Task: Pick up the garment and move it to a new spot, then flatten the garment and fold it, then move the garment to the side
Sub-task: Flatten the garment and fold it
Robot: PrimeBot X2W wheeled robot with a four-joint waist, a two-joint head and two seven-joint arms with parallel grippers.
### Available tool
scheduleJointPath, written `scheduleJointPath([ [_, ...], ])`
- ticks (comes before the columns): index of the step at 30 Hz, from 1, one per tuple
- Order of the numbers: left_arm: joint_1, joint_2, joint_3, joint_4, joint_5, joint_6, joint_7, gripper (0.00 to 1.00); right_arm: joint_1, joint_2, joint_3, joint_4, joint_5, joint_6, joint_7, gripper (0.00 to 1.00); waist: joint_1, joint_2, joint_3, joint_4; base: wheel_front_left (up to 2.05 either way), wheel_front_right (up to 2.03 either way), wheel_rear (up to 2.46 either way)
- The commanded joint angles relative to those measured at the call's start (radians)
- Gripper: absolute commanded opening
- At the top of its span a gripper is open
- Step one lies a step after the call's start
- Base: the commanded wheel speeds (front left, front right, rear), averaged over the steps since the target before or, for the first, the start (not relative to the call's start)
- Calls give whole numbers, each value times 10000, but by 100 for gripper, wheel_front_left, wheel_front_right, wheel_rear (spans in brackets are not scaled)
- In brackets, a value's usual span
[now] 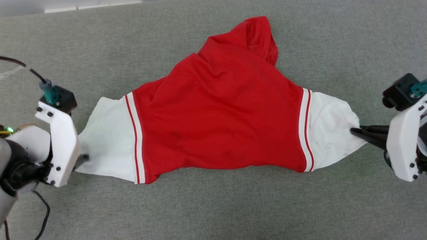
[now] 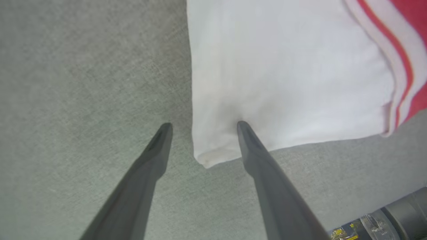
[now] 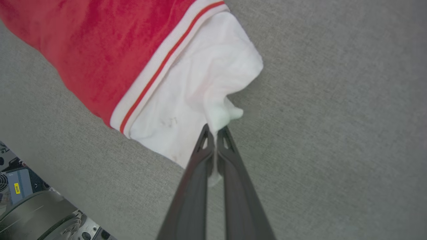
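— Two arms flank the garment [image 1: 220, 110]; where does it lie?

— Spread across the middle of the grey counter [image 1: 213, 206], its white sleeves reaching out to either side. The red body is rumpled, and its far part bunches up into a peak toward the counter's far edge.

— How do the right jaws stand?

— Closed, pinching cloth. In the right wrist view the two dark fingers [image 3: 196, 173] press together on a fold at the outer edge of the right sleeve [image 1: 330, 133], and a small nub of white fabric pokes out beyond the tips. The sleeve is drawn to a point where it is gripped.

— And the left jaws?

— Spread wide, gripping nothing. In the left wrist view one finger [image 2: 156, 150] lies over bare counter just beside the left sleeve [image 1: 106, 140]. The other finger [image 2: 257, 156] crosses the sleeve's near corner, its tip on the white cloth where a faint dimple shows. The sleeve's outer edge runs between the two.

— Any trim in sight?

— White-and-red striped bands [image 1: 135, 140] mark where each sleeve joins the red body. The left sleeve lies fairly flat; the right one is creased around the grip.
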Motion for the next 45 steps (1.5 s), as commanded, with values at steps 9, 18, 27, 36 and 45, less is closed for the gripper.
scheduleJointPath([
  [9, -117, 252, -1678, 894, -477, 1, 67, 6, -160, 516, -55, 175, -224, -5, 147, 0, 0, 0, 297, -243, 0, 0, 0],
  [18, -770, 245, -1874, 712, -924, -1, -1121, 0, -86, 447, -251, 303, -112, -7, -172, 0, 0, 0, -411, 61, 0, 0, 0],
  [27, -1270, 465, -1252, -236, -1091, -1, -2907, 0, -36, -15, -1122, 163, -160, -7, -868, 0, 0, 0, -1497, 413, 0, 0, 0],
  [36, -2403, 243, -394, -1170, -1118, 47, -3902, 0, -775, 207, -2584, 252, -904, -7, -1447, 0, 0, 0, -1824, 561, 0, 0, 0],
  [45, -4672, -818, -17, -574, -510, 71, -4688, 0, -2778, 1173, -3687, 1070, -2372, -7, -940, 0, 0, 0, -1310, 639, 0, 0, 0],
])
